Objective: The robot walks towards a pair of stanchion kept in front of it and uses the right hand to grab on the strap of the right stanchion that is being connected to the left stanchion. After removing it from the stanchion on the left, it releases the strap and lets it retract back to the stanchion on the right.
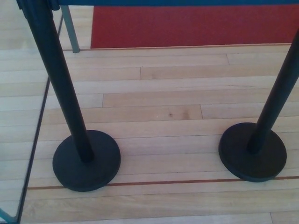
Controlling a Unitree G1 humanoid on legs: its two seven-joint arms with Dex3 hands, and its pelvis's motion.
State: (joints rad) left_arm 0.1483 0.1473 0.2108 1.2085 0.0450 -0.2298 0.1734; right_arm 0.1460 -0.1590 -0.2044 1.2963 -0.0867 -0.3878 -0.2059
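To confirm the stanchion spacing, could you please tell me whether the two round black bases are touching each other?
Apart. The head view shows bare wooden floor plainly separating the left stanchion base from the right stanchion base.

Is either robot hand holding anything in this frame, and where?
Neither robot hand is in view. The strap spans untouched between the left stanchion and right stanchion.

A red carpet (191, 25) lies along the far edge of a pale wooden plank floor (163, 98), a thin grey metal leg (70, 29) standing on the boards near its left corner.
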